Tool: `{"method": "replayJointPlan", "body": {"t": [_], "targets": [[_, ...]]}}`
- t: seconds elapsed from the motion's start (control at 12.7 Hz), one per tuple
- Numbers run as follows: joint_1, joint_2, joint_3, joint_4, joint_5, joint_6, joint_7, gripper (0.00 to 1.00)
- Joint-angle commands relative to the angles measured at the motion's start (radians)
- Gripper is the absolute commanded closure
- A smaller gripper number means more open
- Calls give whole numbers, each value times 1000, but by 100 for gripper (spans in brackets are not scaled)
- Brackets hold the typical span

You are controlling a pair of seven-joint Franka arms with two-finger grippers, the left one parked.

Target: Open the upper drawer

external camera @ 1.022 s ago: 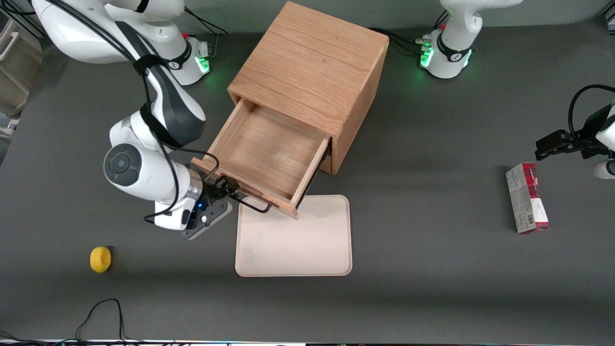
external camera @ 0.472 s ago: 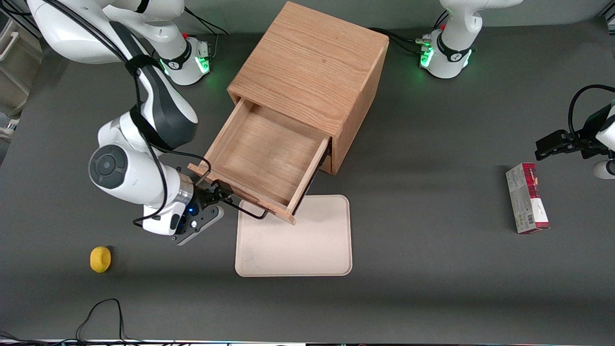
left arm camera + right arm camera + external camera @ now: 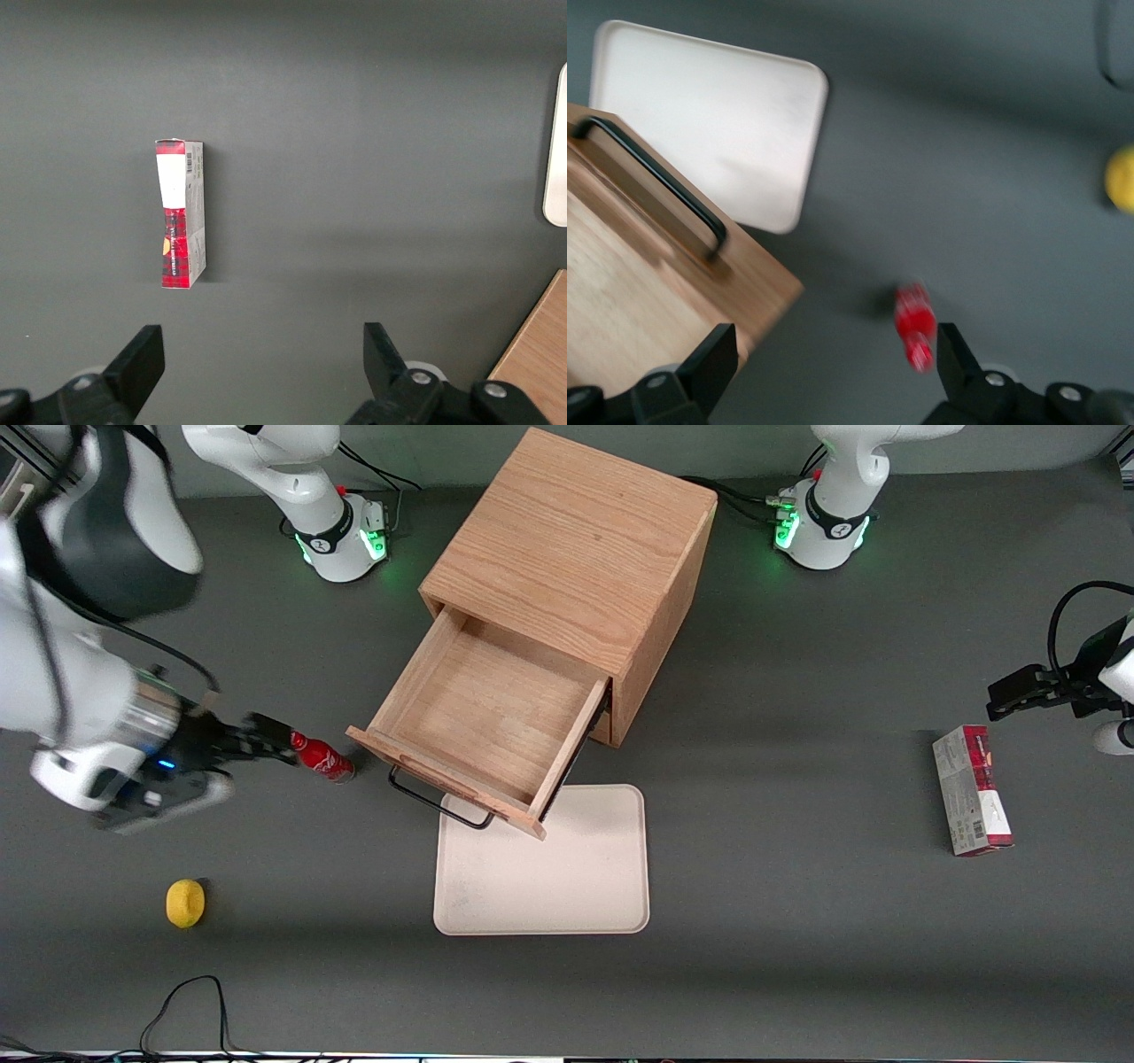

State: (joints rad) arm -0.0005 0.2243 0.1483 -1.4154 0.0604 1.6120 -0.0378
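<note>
The upper drawer (image 3: 483,713) of the oak cabinet (image 3: 576,531) stands pulled far out, its light-wood inside bare. Its black bar handle (image 3: 438,802) juts from the drawer front over the tray's edge. My gripper (image 3: 282,746) is open and empty. It hovers well clear of the handle, toward the working arm's end of the table, beside a small red bottle (image 3: 323,759). The right wrist view shows the gripper (image 3: 833,367) open above bare table, with the drawer front (image 3: 647,292), the handle (image 3: 656,177) and the bottle (image 3: 914,326). The lower drawer is hidden beneath the upper one.
A beige tray (image 3: 567,877) lies in front of the drawer, nearer the front camera; it also shows in the right wrist view (image 3: 718,115). A yellow object (image 3: 185,903) lies toward the working arm's end. A red-and-white box (image 3: 972,788) lies toward the parked arm's end.
My gripper has let go of the handle and swung away toward the working arm's end of the table, uncovering the red bottle. The drawer has stayed pulled out.
</note>
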Motion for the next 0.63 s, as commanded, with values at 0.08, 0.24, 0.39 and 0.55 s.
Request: {"method": "replayJointPlan", "body": {"t": [0.08,0.24,0.39,0.55], "targets": [[10,-288,-111,-314,26,-31,65,0],[8,-455,-142,-468,24,-15,117,0],[5,-545,-150,-531,-16,-9,128,0],[4,-524,-170,-499,-77,-14,139,0]]}}
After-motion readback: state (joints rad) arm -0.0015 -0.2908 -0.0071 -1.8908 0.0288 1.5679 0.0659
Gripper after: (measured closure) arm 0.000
